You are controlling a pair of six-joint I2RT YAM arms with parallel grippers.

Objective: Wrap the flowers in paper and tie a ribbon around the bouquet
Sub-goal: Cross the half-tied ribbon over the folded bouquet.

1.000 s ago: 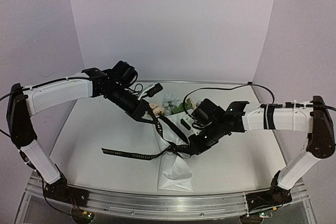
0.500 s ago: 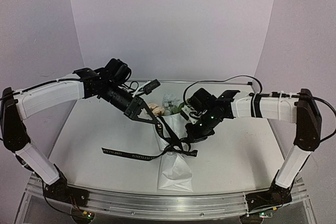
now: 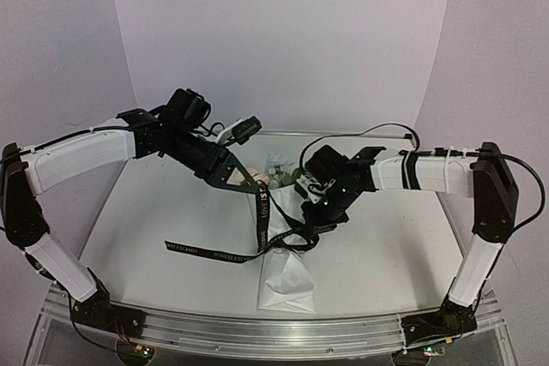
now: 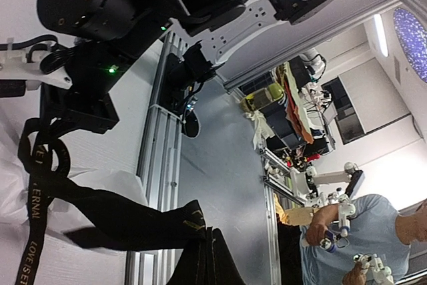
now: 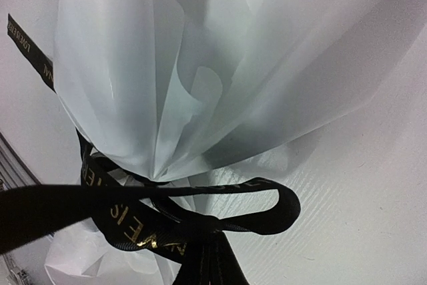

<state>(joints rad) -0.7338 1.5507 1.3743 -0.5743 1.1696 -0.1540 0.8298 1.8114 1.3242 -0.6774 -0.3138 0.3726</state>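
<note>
The bouquet lies mid-table: flowers (image 3: pixel 276 169) at the far end, white paper (image 3: pixel 287 285) (image 5: pixel 200 65) gathered at a waist. The black ribbon (image 3: pixel 262 212) circles that waist, and one lettered tail (image 3: pixel 206 252) trails left on the table. My left gripper (image 3: pixel 249 187) (image 4: pixel 209 231) is shut on a ribbon strand (image 4: pixel 100 211) and holds it taut above the bouquet. My right gripper (image 3: pixel 314 224) (image 5: pixel 211 231) is shut on the ribbon right beside the waist, where a small loop (image 5: pixel 273 208) sticks out to the right. The stems are hidden inside the paper.
White table (image 3: pixel 154 212) with a metal rail (image 3: pixel 257 332) along its near edge. Pale walls enclose the back and sides. The right arm (image 4: pixel 133 11) fills the upper left of the left wrist view.
My left gripper has lifted the ribbon strand up and slightly right, so it now runs steeply to the waist. The right gripper has hardly moved, still beside the waist.
</note>
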